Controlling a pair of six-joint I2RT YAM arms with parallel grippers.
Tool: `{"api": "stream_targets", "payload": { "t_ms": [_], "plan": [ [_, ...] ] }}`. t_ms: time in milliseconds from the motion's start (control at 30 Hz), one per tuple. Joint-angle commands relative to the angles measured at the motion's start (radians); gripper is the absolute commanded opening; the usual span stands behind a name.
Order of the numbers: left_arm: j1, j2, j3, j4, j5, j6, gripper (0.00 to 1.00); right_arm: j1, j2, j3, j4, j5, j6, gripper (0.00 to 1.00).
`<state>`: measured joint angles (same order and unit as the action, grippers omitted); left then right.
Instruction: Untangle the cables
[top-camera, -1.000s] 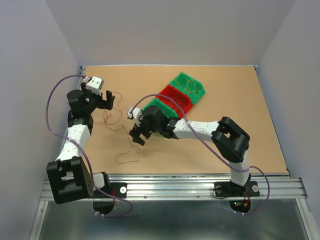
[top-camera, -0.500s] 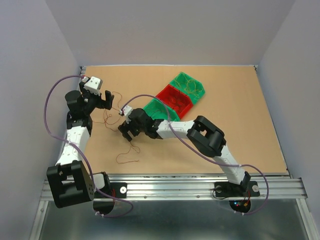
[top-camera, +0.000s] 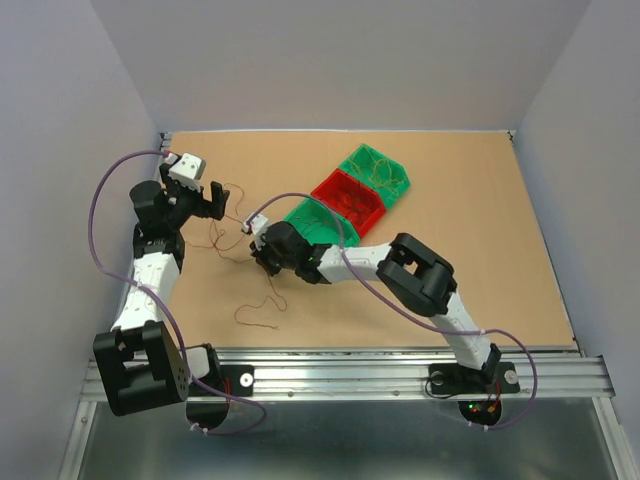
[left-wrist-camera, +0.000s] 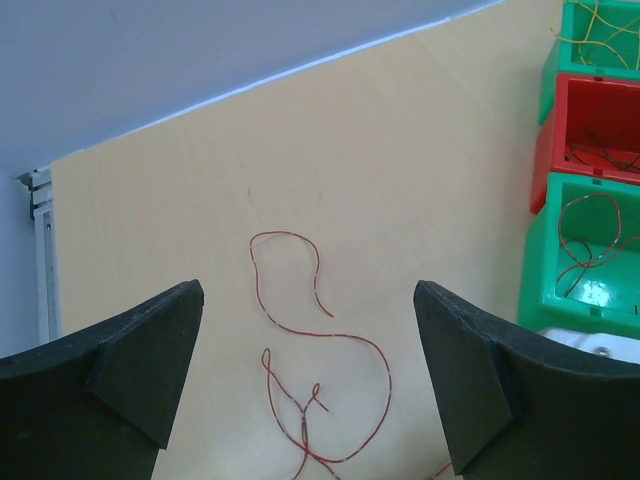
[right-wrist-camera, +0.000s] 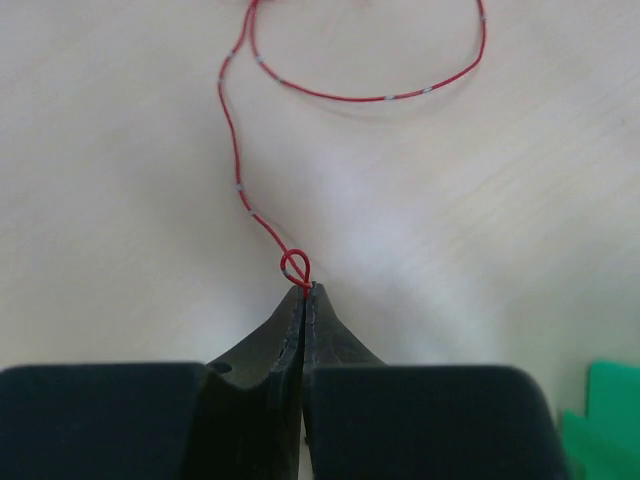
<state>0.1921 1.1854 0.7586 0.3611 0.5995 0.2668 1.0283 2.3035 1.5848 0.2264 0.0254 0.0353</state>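
Nearest the arm bases, one curly strand (top-camera: 262, 305) of the cables (top-camera: 225, 238) lies loose on the table (top-camera: 480, 290), just on the base side of the right gripper (top-camera: 262, 260); whether it joins the strand held above cannot be told. The right gripper is low over the table, left of centre; in its wrist view the right gripper (right-wrist-camera: 303, 292) has its fingertips pressed together with no gap, nipping a small loop in a thin red wire (right-wrist-camera: 240, 185); that wire runs away from the tips and opens into a wide curve on the board. Further back and to the left, the left gripper (top-camera: 212, 203) stands over the rest of the tangle; its wrist view shows the left gripper (left-wrist-camera: 308, 300) with fingers (left-wrist-camera: 150, 370) spread wide and holding nothing, red strands (left-wrist-camera: 290, 330) lying on the table between and beyond them. Right of both grippers sit three bins in a diagonal row: near green bin (top-camera: 318, 218), holding one reddish strand (left-wrist-camera: 585, 240); red bin (top-camera: 350, 196); far green bin (top-camera: 378, 168), holding yellowish strands.
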Motion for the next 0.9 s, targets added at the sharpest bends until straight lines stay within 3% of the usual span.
{"api": "stream_targets", "payload": {
  "t_ms": [0,333,600,867],
  "plan": [
    [0.007,-0.020,-0.010,0.044,0.028,-0.001,0.99,0.010,-0.279,-0.196,0.212,-0.019,-0.026,0.00],
    [0.009,-0.006,-0.005,0.042,0.066,-0.003,0.99,0.010,-0.689,-0.448,0.251,-0.005,-0.110,0.01],
    [0.009,-0.010,-0.005,0.033,0.126,0.005,0.99,0.010,-0.822,-0.421,0.261,0.022,-0.195,0.01],
    [0.007,-0.006,-0.005,0.033,0.152,0.009,0.99,0.010,-0.852,-0.373,0.317,0.113,-0.259,0.00]
  ]
}}
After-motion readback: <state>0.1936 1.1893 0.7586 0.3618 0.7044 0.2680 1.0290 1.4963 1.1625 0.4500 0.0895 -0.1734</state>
